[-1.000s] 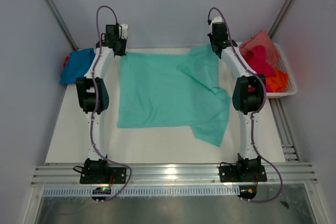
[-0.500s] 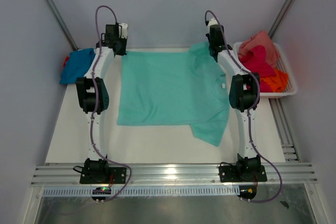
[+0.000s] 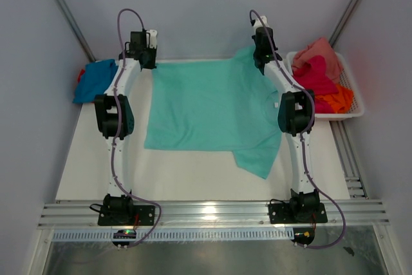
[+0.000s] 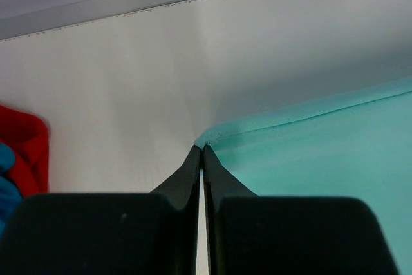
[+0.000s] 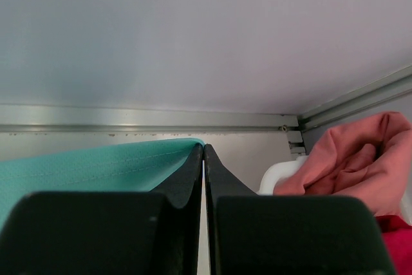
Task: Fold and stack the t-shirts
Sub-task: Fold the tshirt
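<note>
**Q:** Item and location?
**A:** Teal shirt [image 3: 206, 107], spread flat on the table [image 3: 187, 181]. Its far corners are pinched by the left gripper [image 4: 203, 151] and the right gripper [image 5: 204, 151], jaws closed on the hem.

**Q:** Hazard noted?
**A:** Only the very edge is caught. If it is pulled unevenly, a corner could be lost and the fold skewed.

Mint-teal t-shirt [image 3: 206, 111] spread mostly flat; blue t-shirt [image 3: 96, 78] bunched left.
</note>
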